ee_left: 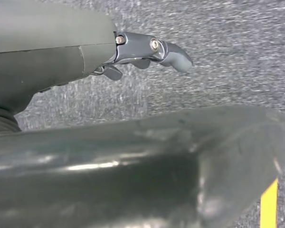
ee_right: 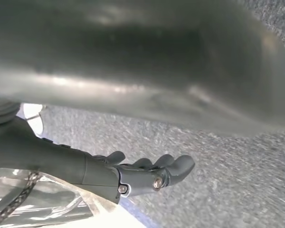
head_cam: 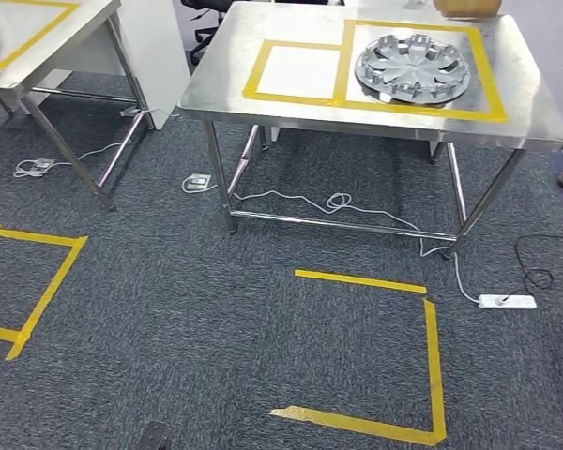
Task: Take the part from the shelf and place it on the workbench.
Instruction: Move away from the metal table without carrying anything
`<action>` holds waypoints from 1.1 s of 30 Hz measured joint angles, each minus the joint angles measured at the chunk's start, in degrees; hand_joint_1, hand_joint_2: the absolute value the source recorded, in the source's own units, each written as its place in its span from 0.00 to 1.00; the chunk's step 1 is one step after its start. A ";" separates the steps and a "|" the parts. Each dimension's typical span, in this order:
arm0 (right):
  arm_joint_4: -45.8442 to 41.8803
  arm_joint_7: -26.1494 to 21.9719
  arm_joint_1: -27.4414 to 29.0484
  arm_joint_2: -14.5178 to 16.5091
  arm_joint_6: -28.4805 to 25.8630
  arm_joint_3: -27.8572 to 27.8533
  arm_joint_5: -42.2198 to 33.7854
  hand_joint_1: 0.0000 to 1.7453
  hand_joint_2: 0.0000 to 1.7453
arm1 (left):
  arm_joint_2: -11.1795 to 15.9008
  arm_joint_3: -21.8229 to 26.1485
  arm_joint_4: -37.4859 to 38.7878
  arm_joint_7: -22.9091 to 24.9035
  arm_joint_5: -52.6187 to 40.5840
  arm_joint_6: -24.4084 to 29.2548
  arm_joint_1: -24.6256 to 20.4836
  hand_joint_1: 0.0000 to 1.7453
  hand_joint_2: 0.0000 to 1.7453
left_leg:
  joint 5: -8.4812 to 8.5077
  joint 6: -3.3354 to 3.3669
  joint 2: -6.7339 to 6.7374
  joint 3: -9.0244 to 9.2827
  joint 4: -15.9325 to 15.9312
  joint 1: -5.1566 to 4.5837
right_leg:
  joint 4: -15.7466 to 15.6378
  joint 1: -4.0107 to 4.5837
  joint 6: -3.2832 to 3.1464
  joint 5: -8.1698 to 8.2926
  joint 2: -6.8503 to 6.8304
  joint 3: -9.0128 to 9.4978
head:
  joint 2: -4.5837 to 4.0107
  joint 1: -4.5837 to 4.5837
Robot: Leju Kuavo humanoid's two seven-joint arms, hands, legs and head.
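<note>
Hubcap (head_cam: 413,67) sits flat on steel workbench (head_cam: 215,89), inside right-hand yellow tape box (head_cam: 493,84), far right of scene. So placing looks done imo, nothing obvious left. Left hand (ee_left: 148,50) hangs over grey carpet (head_cam: 193,300), fingers loosely apart, holding nothing. Right hand (ee_right: 152,173) same deal, fingers lightly curved, nothing in them. White power strip (head_cam: 507,302) on floor just right of table.

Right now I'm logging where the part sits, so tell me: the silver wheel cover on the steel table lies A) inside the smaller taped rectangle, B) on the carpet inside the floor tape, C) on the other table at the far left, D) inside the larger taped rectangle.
D: the wheel cover lies flat inside the larger yellow-taped rectangle on the steel table, beside the smaller one.
</note>
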 joint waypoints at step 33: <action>0.15 0.00 -0.06 -0.47 0.04 0.86 0.01 0.00 0.00 | -0.01 0.41 0.04 0.02 -0.72 0.03 -0.11 0.00 0.00 | 0.31 -0.78 -1.75 -1.61 1.44 0.36 | -8.83 -0.43 0.49 3.35 2.08 4.30 | 0.00 -0.37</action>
